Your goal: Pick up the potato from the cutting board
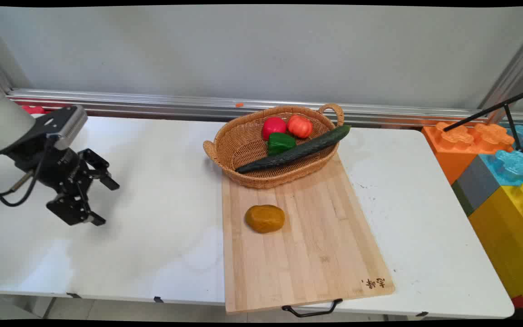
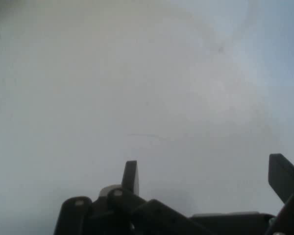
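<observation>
In the basket (image 1: 243, 145): cucumber (image 1: 295, 152), green pepper (image 1: 281, 142), two tomatoes (image 1: 287, 126).

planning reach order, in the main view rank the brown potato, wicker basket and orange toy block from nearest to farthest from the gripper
1. Brown, oval potato, on the wooden cutting board to the right of the open black gripper.
2. Woven wicker basket, farther back on the board's far end, holding vegetables.
3. Orange plastic toy block, off the table's far right corner.
</observation>
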`<state>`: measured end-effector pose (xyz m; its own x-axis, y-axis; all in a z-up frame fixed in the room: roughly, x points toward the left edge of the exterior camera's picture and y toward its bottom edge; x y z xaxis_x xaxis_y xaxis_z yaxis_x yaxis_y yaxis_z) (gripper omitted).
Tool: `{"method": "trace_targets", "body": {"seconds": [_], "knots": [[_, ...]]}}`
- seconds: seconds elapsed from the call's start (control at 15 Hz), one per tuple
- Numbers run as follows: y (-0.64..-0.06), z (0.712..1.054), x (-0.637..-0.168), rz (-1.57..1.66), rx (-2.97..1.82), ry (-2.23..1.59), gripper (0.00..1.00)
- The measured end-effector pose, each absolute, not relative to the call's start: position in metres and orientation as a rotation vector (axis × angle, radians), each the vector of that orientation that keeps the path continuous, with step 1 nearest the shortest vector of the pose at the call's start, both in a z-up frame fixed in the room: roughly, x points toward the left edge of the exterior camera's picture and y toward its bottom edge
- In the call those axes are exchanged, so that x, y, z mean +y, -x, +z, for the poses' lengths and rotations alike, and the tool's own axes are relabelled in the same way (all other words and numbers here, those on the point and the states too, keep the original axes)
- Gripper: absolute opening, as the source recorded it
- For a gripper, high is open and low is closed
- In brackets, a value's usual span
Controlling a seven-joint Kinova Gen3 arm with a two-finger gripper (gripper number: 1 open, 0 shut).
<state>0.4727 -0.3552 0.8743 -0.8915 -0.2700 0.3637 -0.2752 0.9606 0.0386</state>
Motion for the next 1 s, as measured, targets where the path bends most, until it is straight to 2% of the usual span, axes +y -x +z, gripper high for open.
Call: {"method": "trace_targets", "body": {"seconds": [0.4,1.0], "knots": [[-0.42,0.868,-0.356,0.023,-2.622,-0.481,1.0],[-0.296,0.867,-0.396,0.068,-2.561,-0.493,1.0]]}}
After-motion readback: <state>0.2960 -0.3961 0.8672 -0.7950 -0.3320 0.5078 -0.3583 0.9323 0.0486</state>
